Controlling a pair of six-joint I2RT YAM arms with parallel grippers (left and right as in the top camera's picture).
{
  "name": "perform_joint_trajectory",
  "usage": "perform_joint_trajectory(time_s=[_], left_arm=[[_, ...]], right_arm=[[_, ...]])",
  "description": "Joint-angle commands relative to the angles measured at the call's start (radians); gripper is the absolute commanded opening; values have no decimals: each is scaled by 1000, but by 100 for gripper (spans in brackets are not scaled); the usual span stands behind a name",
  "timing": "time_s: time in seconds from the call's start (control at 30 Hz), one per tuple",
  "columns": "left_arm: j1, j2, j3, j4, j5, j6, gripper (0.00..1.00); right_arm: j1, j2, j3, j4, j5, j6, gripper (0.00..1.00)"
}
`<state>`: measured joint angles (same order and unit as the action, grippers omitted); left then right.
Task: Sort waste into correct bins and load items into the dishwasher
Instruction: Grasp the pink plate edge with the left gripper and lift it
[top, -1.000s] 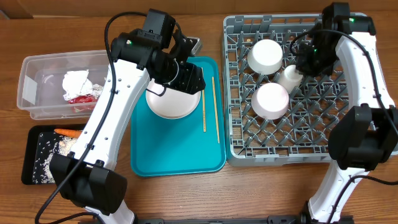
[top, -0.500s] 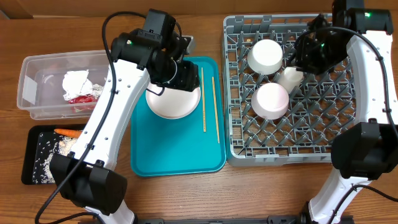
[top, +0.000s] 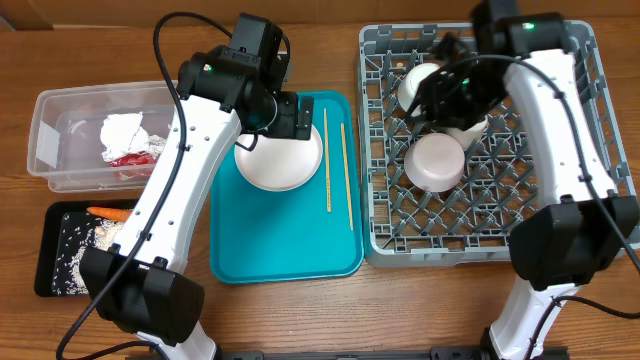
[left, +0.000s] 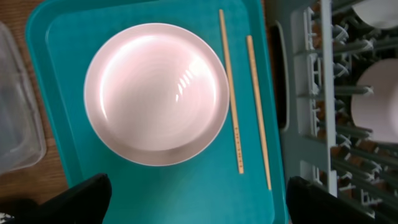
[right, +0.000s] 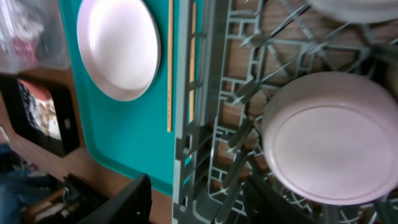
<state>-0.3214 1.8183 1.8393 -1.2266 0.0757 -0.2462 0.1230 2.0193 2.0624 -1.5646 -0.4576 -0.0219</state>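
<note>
Pale pink plate (left: 157, 93): stiff, slick, breakable, flat on the teal tray (left: 143, 186); grip its right rim. Left gripper (left: 199, 194) hovers spread wide, empty. Right gripper (right: 196, 202) is parted and empty.

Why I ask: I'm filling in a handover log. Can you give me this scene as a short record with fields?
pale pink plate: on the teal tray, not yet in the rack
chopsticks: two, on the tray, right of the plate
dish rack: front bowl and back bowl, both upside down
clear tub: white napkin, red wrapper
black tray: carrot, rice scraps
left fingers: apart above the plate, empty
right fingers: apart above the rack, empty
</note>
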Motion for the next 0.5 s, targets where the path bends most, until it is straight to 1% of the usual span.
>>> perform_joint_trajectory(time_s=[0.0,0.23,0.3,0.47], left_arm=[[-6,28,13,2,-58,-29,86],[-6,134,13,16,-62,-32,86],[4,195,13,23,-65,-32,82],[56,256,13,26,-58,-72,81]], right_arm=[[31,-30,25,-9,50,-9,52],[34,-29,25,-9,93,-9,55],[34,-29,25,-16,103,-9,56],[34,-29,25,-19,110,-9,56]])
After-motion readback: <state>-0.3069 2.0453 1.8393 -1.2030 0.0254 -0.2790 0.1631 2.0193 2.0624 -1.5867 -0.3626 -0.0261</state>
